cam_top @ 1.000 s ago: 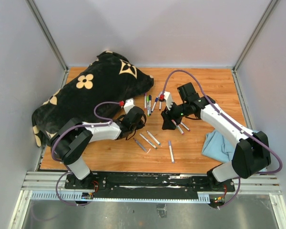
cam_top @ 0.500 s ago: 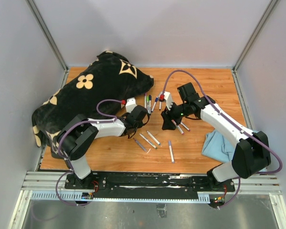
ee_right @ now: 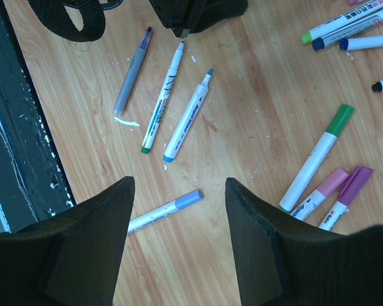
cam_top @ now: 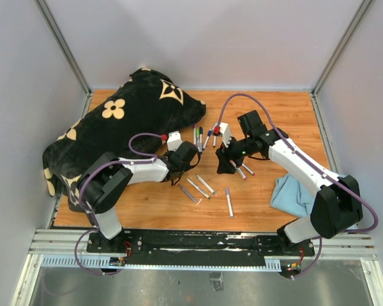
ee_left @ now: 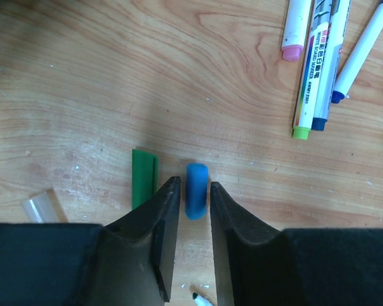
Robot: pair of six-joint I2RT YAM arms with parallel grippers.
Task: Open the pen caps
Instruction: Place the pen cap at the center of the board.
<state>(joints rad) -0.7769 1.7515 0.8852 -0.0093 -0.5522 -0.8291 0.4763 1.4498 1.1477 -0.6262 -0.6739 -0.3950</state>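
In the left wrist view a loose blue pen cap [ee_left: 196, 190] lies on the wooden table between my left gripper's fingertips [ee_left: 195, 186]. The jaws stand narrowly apart, with a thin gap on each side of the cap. A loose green cap [ee_left: 143, 178] lies just left of it. Capped markers with pink [ee_left: 292, 51], green [ee_left: 300, 132] and blue [ee_left: 320, 121] caps lie at upper right. My right gripper [ee_right: 179, 191] is partly open and empty, above a lilac-capped marker [ee_right: 190, 199]. Green [ee_right: 339, 118], pink [ee_right: 334, 180] and purple [ee_right: 357, 178] caps show at its right.
A black flower-patterned bag [cam_top: 124, 121] fills the table's back left. A blue cloth [cam_top: 292, 194] lies at front right. Uncapped markers [cam_top: 198, 187] lie between the arms, another one [cam_top: 228, 202] lies nearer the front, and a clear tube piece [ee_left: 41, 207] lies beside the left gripper.
My left gripper has moved a little to the right and away from the front edge, toward the row of markers. The right arm has not moved.
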